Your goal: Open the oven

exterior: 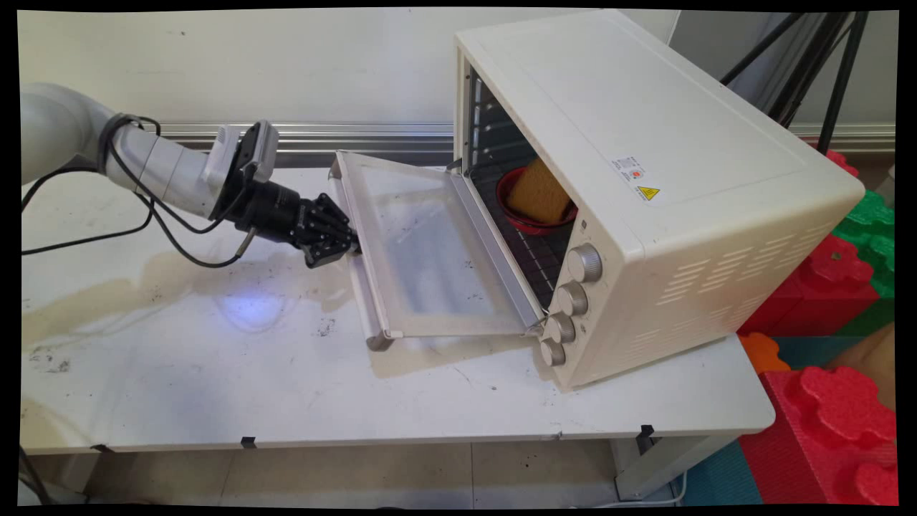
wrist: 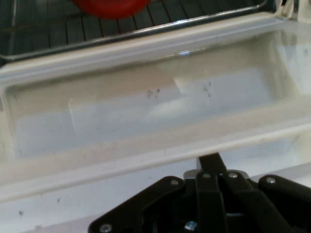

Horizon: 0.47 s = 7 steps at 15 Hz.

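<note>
A cream toaster oven point(exterior: 645, 179) stands on the white table point(exterior: 215, 373) with its glass door point(exterior: 430, 251) point(wrist: 155, 111) folded down flat toward the left. On the rack inside sits a red bowl point(exterior: 534, 222) point(wrist: 109, 6) holding a yellow-brown sponge point(exterior: 539, 190). My gripper point(exterior: 352, 247) point(wrist: 210, 160) is shut, its fingers pressed together, with the tips against the door's outer handle edge. Nothing shows between the fingers. The hand view looks across the door into the oven.
Several knobs point(exterior: 584, 263) run down the oven's front right. Red and green foam blocks point(exterior: 838, 423) are piled off the table's right end, and black tripod legs point(exterior: 824, 64) stand behind. Dirty stains point(exterior: 172, 279) mark the table left of the door.
</note>
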Available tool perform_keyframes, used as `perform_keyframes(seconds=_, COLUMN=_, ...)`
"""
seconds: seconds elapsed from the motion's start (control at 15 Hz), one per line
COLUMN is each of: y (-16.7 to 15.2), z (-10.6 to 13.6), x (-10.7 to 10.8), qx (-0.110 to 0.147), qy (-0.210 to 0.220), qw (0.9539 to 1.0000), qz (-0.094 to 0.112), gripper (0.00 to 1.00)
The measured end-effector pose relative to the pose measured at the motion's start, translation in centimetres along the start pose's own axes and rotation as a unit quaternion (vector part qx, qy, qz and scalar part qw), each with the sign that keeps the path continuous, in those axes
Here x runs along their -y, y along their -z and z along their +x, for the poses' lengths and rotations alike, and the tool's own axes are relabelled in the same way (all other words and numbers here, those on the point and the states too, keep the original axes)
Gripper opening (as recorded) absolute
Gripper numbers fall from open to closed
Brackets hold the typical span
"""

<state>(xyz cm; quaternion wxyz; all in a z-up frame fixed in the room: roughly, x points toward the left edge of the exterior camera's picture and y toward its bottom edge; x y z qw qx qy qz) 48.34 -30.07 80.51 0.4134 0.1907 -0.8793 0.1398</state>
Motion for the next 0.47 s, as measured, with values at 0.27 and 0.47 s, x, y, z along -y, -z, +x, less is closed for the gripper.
perform_keyframes(seconds=0.27, y=-0.1, z=-0.9, x=-0.2, qx=0.007, qy=-0.002, qw=1.0, qz=-0.001, gripper=0.0)
perform_keyframes(seconds=0.47, y=-0.1, z=-1.3, x=-0.2, qx=0.008, qy=-0.003, qw=1.0, qz=-0.001, gripper=0.0)
